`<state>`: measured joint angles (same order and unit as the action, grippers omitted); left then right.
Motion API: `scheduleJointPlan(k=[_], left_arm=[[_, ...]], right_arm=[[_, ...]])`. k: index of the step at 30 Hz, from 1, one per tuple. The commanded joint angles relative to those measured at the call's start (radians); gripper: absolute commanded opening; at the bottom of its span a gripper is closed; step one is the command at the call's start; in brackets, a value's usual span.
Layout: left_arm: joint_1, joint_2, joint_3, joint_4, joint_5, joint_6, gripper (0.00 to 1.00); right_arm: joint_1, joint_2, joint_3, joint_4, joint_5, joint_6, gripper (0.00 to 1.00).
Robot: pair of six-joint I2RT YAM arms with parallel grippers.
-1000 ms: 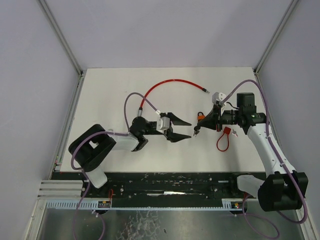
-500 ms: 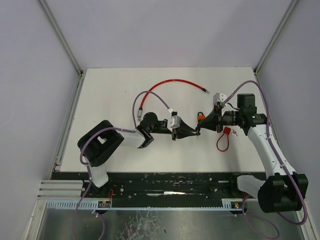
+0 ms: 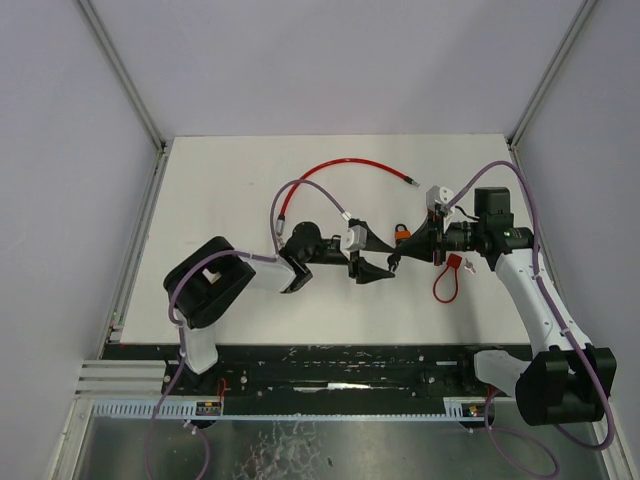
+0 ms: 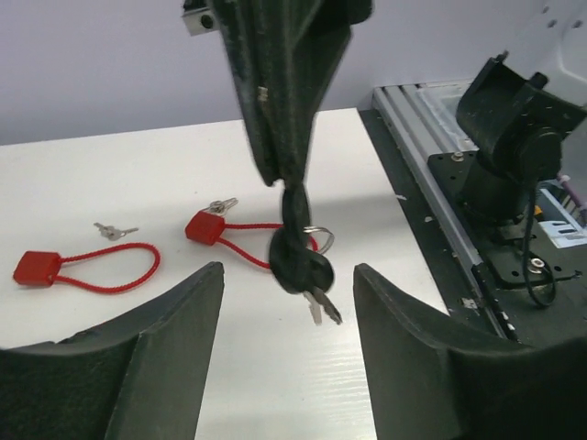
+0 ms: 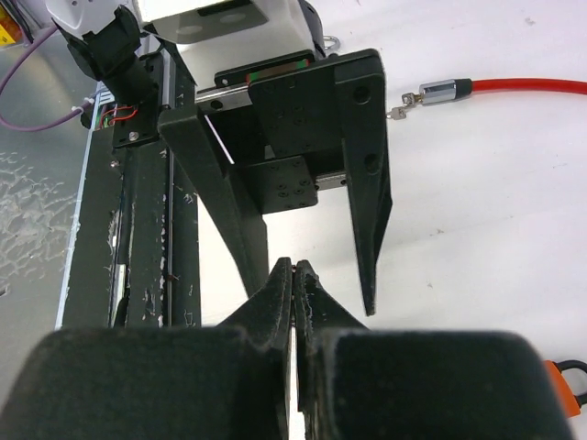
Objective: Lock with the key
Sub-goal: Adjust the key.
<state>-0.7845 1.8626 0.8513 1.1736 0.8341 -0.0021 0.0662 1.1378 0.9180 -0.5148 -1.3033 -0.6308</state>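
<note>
My right gripper (image 3: pixel 396 260) is shut on a bunch of keys. In the left wrist view its fingers (image 4: pixel 284 101) come down from above, and the black-headed key bunch (image 4: pixel 300 264) hangs from them with the blades pointing down. My left gripper (image 3: pixel 383 259) is open, with one finger on each side of the hanging keys and not touching them (image 4: pixel 286 275). An orange padlock (image 3: pixel 400 233) lies just behind the right fingers. A red cable lock (image 3: pixel 452 262) with its loop lies to their right. In the right wrist view the jaws (image 5: pixel 293 268) are pressed together and the key is hidden.
A long red cable (image 3: pixel 350 165) with a metal end (image 5: pixel 438 92) curves across the back of the table. Two red cable locks (image 4: pixel 206 226) (image 4: pixel 37 268) and a small loose key (image 4: pixel 115 231) lie beyond the left fingers. A black rail (image 3: pixel 340 362) runs along the near edge.
My left arm has reached right and turned its wrist, bringing its open fingers around the keys that my right gripper holds. The right arm has stayed in place.
</note>
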Motion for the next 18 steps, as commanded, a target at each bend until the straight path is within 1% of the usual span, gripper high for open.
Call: scheduleJointPlan(k=[1,2,3,4,6,7,8,9,11,13,14,16,18], left_arm=[[0.006,0.015,-0.053,0.254,0.096,-0.069,0.56],[0.008,0.005,-0.063,0.241,0.078,-0.056,0.49],[0.013,-0.011,-0.068,0.200,0.043,-0.035,0.38],[0.018,-0.029,-0.069,0.146,-0.023,-0.018,0.26],[0.027,-0.058,-0.049,-0.002,-0.137,0.037,0.10],[0.029,-0.068,-0.036,-0.070,-0.176,0.059,0.08],[0.031,-0.072,-0.024,-0.107,-0.197,0.066,0.07],[0.033,-0.072,-0.019,-0.120,-0.188,0.071,0.06],[0.034,-0.063,-0.025,-0.076,-0.163,0.054,0.06],[0.033,-0.050,-0.040,0.003,-0.103,0.033,0.05],[0.033,-0.048,-0.049,0.043,-0.089,0.026,0.02],[0.034,-0.046,-0.065,0.103,-0.110,0.024,0.00],[0.032,-0.059,-0.081,0.089,-0.190,0.044,0.01]], right_arm=[[-0.002,-0.011,0.004,0.006,-0.023,0.017,0.00],[-0.003,-0.013,0.005,0.006,-0.022,0.018,0.00],[-0.004,-0.014,0.004,0.006,-0.023,0.020,0.00],[-0.005,-0.015,0.005,0.006,-0.026,0.020,0.00],[-0.006,-0.014,0.002,0.006,-0.033,0.020,0.00],[-0.005,-0.015,0.001,0.006,-0.036,0.020,0.00],[-0.006,-0.014,0.001,0.006,-0.037,0.019,0.00],[-0.005,-0.013,0.001,0.006,-0.037,0.019,0.00],[-0.005,-0.010,0.000,0.006,-0.036,0.019,0.00],[-0.005,-0.010,-0.001,0.006,-0.036,0.019,0.00],[-0.005,-0.009,0.000,0.006,-0.036,0.019,0.00],[-0.005,-0.008,-0.001,0.007,-0.035,0.018,0.00],[-0.005,-0.007,0.000,0.004,-0.033,0.018,0.00]])
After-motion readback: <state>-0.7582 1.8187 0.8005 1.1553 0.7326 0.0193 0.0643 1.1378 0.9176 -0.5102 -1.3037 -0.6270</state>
